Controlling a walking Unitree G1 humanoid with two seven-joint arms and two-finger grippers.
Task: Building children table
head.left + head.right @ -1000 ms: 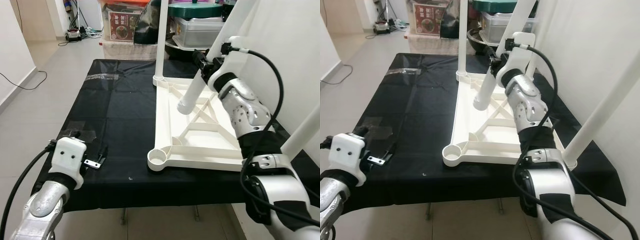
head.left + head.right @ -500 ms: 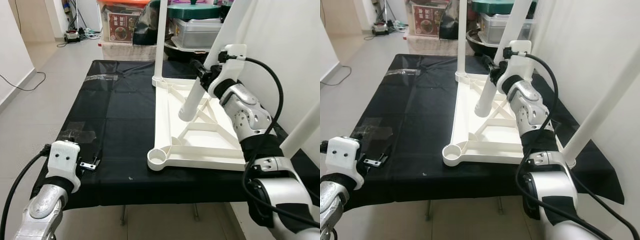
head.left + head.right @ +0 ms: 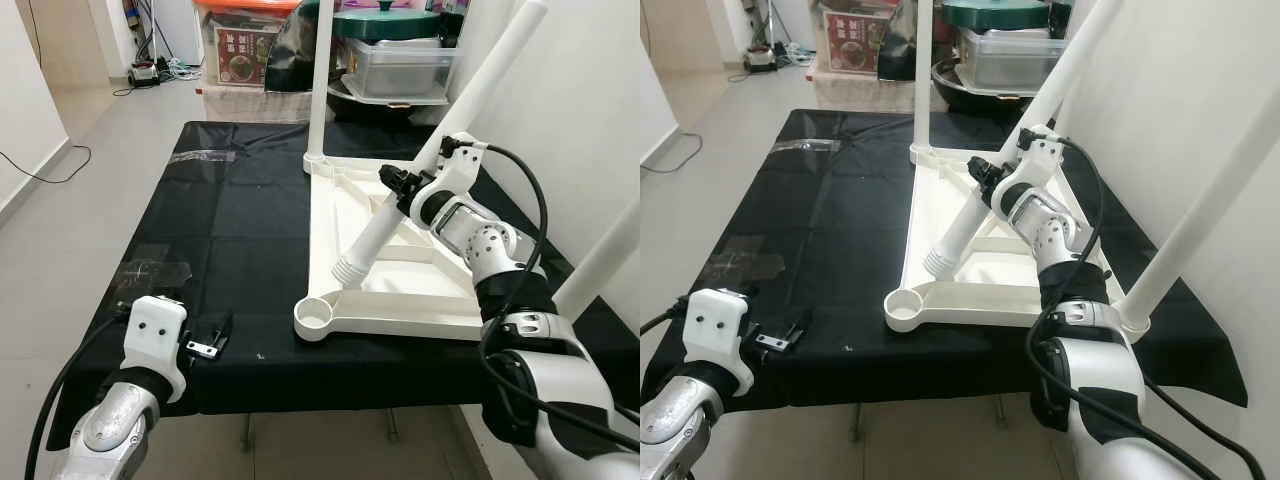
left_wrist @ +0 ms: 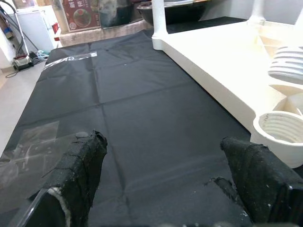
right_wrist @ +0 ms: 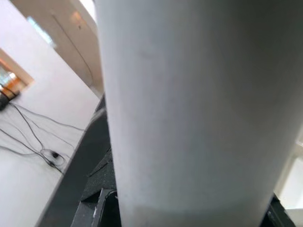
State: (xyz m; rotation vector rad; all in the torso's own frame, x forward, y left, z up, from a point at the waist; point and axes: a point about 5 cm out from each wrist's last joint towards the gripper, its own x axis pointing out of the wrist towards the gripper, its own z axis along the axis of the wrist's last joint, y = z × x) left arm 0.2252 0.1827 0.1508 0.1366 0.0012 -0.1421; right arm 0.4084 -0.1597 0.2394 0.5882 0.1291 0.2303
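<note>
Left eye view: right gripper [image 3: 400,186], centre right, clamps a white leg [image 3: 400,200], its threaded end just above the empty socket [image 3: 316,318] of the upturned tabletop [image 3: 420,300]. Other legs appear fitted; this one remains.

Left wrist view: left gripper [image 4: 161,182] spread wide, empty, over black cloth [image 4: 118,94].

Right wrist view: leg held between fingers.
</note>
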